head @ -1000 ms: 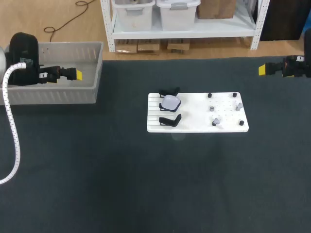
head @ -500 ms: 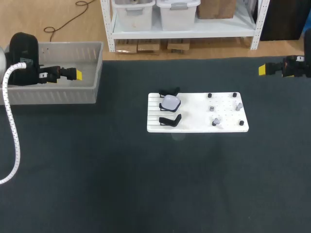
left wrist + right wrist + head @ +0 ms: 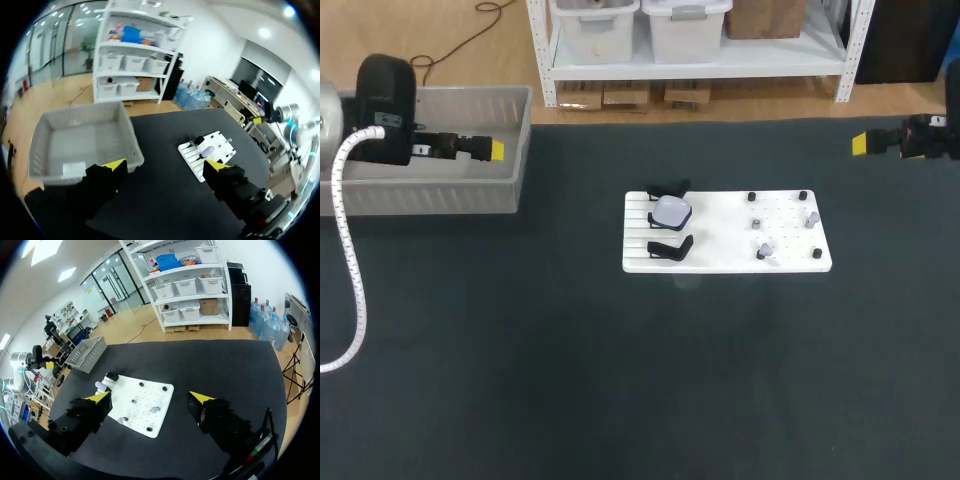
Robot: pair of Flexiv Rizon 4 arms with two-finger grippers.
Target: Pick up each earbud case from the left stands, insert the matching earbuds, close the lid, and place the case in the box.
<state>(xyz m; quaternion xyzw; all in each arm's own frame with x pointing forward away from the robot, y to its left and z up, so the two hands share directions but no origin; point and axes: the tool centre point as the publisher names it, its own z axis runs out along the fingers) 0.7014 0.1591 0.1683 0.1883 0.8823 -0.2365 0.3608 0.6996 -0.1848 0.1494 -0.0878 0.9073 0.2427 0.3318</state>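
A white board (image 3: 727,232) lies mid-table. Its left side carries three black stands, and a pale closed earbud case (image 3: 671,211) rests on the middle one. The stand behind (image 3: 668,188) and the stand in front (image 3: 670,247) are bare. Small earbuds (image 3: 765,250) sit among the pegs on the right half. My left gripper (image 3: 488,150) hangs open over the grey box (image 3: 440,195), holding nothing. In the left wrist view the left gripper (image 3: 165,165) faces the box (image 3: 131,137) and the board (image 3: 216,141). My right gripper (image 3: 865,143) is open at the far right edge, empty; in its own view the right gripper (image 3: 150,396) looks down on the board (image 3: 150,412) and the case (image 3: 102,386).
The grey box stands at the table's back left corner, well left of the board. Dark mat (image 3: 620,380) covers the table around the board, with nothing else lying on it.
My left arm has shifted a little to the right over the box. The right arm, the case and the board have not moved.
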